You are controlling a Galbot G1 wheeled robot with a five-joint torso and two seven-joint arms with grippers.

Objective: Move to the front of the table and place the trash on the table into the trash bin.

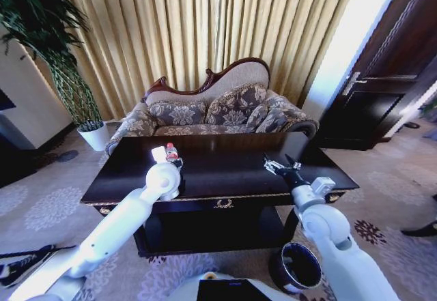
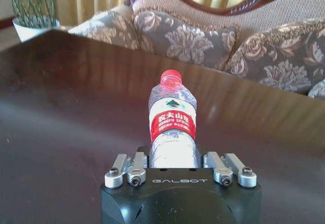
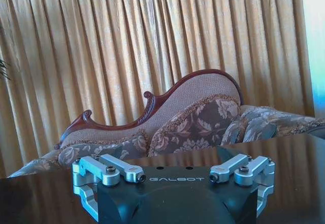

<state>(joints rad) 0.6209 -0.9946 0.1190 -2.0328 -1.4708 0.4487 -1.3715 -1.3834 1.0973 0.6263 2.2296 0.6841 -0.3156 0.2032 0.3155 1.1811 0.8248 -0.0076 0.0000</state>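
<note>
I stand at the front of the table point(image 1: 225, 178), and everything here I place by it. My left gripper point(image 2: 175, 169) is over its left part, jaws closed round the lower body of the bottle point(image 2: 171, 120) — upright, red cap up, base still down at the tabletop, a low grip so it should not tip when lifted. My right gripper point(image 1: 278, 165) hovers over the table's right part with jaws spread wide and nothing between them, probably kept clear of the bottle. The trash bin point(image 1: 298, 265) sits on the carpet below the table's front right corner — within my right arm's reach.
</note>
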